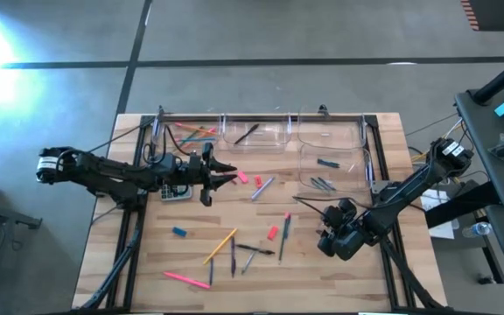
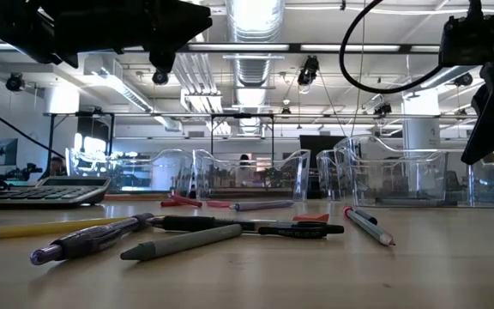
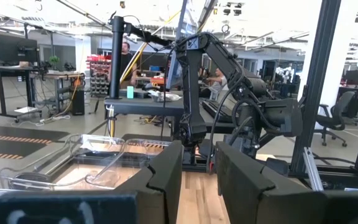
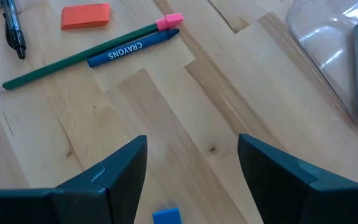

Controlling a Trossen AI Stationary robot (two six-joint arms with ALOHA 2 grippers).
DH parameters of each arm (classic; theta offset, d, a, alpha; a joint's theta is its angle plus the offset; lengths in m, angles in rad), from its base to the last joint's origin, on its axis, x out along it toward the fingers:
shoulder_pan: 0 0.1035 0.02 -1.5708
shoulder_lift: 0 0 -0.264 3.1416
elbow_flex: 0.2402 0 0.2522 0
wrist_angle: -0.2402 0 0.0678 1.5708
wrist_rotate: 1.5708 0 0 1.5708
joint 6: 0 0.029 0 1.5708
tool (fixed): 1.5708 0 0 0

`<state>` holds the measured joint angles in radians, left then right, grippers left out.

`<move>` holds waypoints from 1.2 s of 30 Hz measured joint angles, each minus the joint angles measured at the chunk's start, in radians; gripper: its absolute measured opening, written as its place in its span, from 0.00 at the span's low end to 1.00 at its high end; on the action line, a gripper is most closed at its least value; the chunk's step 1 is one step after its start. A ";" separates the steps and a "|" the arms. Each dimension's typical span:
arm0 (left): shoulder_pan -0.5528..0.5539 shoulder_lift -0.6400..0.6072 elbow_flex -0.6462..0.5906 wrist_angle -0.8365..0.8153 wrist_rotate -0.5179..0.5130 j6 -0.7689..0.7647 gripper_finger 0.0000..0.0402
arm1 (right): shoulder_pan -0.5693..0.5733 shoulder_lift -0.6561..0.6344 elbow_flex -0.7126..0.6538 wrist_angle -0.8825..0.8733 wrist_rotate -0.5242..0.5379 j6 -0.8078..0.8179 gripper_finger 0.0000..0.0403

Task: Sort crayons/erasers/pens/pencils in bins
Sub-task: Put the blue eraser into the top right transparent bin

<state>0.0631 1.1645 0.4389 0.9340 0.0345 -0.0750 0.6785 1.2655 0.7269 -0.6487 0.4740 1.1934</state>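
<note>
Pens (image 2: 187, 233) lie nearest, loose on wood. Four bins (image 1: 329, 166) (far right) hold pencils (image 1: 191, 133), pens, crayons (image 1: 325, 163). Right gripper (image 4: 191, 171) spread, empty; left gripper (image 1: 226, 174) narrowly parted, grasp unclear.

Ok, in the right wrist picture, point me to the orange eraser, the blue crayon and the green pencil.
orange eraser (image 4: 86, 16): right wrist view, middle of its top face.
blue crayon (image 4: 129, 48): right wrist view, on the printed wrapper, mid-length.
green pencil (image 4: 73, 58): right wrist view, mid-shaft, below the pink eraser tip.
</note>
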 joint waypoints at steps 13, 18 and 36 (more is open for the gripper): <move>0.000 0.000 0.000 0.000 0.000 -0.001 0.21 | 0.000 0.000 -0.003 -0.002 0.000 0.000 0.59; 0.000 0.000 0.000 0.000 0.000 -0.001 0.21 | 0.000 0.000 -0.003 -0.004 -0.001 0.014 0.59; 0.000 0.000 0.000 0.000 0.000 -0.001 0.21 | -0.017 -0.058 -0.023 -0.056 -0.042 0.064 0.58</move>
<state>0.0628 1.1645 0.4389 0.9337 0.0345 -0.0760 0.6616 1.2079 0.7044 -0.7049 0.4315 1.2576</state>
